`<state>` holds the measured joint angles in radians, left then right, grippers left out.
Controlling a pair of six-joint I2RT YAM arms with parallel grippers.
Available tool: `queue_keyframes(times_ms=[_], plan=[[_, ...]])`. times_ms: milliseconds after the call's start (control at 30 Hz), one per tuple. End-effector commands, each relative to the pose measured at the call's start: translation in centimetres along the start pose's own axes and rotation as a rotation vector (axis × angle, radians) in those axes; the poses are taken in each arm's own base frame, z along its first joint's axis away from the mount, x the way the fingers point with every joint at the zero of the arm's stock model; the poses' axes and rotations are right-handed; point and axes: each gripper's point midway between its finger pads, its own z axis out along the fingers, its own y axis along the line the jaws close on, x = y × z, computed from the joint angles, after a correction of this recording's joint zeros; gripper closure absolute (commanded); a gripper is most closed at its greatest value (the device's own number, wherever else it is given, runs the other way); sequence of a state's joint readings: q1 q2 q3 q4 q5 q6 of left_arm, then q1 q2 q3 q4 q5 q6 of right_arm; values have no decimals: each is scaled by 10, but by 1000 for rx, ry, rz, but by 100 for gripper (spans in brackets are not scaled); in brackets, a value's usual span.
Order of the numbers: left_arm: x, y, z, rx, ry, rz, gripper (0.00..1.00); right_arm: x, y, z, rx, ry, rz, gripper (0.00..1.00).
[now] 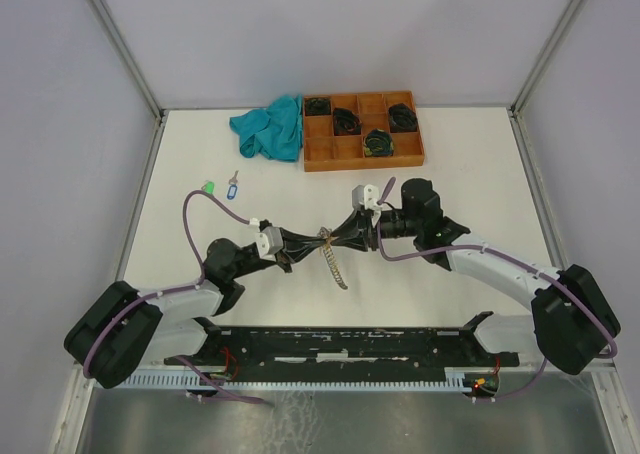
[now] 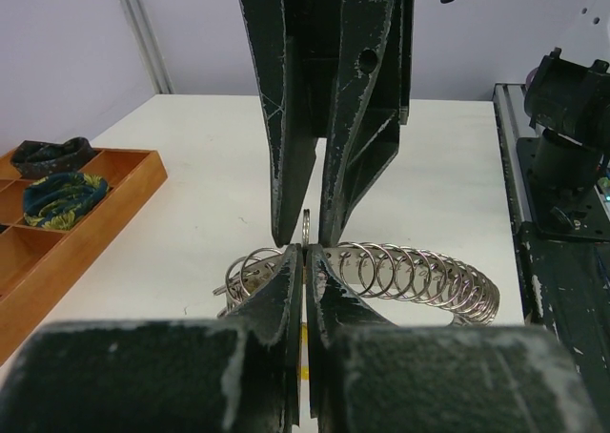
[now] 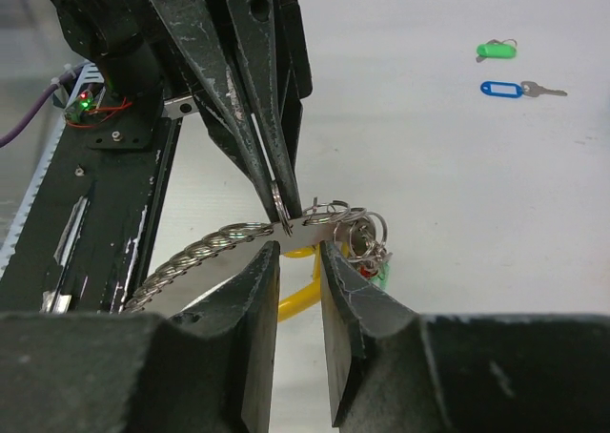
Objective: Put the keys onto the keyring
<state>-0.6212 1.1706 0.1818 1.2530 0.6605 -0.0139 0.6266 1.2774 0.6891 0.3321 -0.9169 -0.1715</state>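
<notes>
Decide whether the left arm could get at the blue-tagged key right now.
Probably yes: the blue-tagged key lies in the open beyond the left gripper, nothing between. But that gripper is shut on the keyring, so it must release first.

The compartment tray (image 1: 322, 152) sits at the far middle of the table (image 1: 480, 194), with 4 coiled bundles (image 1: 346, 120) in separate compartments. A cloth (image 1: 268, 127) lies against the tray's left side. Nearer and further left, 2 tagged keys (image 1: 232, 188) lie side by side, apart from the cloth. At the table's middle, the left end effector (image 1: 320, 242) and right end effector (image 1: 332, 240) meet tip to tip. The keyring (image 1: 336, 266) lies between them and trails toward the near edge, where the arms' base plate (image 1: 340, 344) lies.
</notes>
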Motion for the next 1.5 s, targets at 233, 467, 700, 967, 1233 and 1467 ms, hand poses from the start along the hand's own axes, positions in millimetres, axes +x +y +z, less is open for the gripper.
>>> queue_keyframes(times_ms=[233, 467, 700, 967, 1233, 1467], plan=[[-31, 1, 3, 7, -98, 57, 97, -20, 7, 1, -47, -52, -54, 69], [-29, -3, 6, 40, -92, 45, 97, -23, 7, 2, -47, -59, -59, 70], [-30, -6, 7, 59, -93, 43, 97, -25, 9, 3, -59, -63, -60, 75], [-28, -7, 9, 72, -86, 33, 97, -29, 12, 3, -80, -69, -61, 78], [-29, -1, 9, 30, -93, 33, 97, -27, 18, 5, -112, -60, -59, 75], [-30, -2, 9, 34, -94, 32, 97, -27, 19, 5, -115, -56, -65, 76]])
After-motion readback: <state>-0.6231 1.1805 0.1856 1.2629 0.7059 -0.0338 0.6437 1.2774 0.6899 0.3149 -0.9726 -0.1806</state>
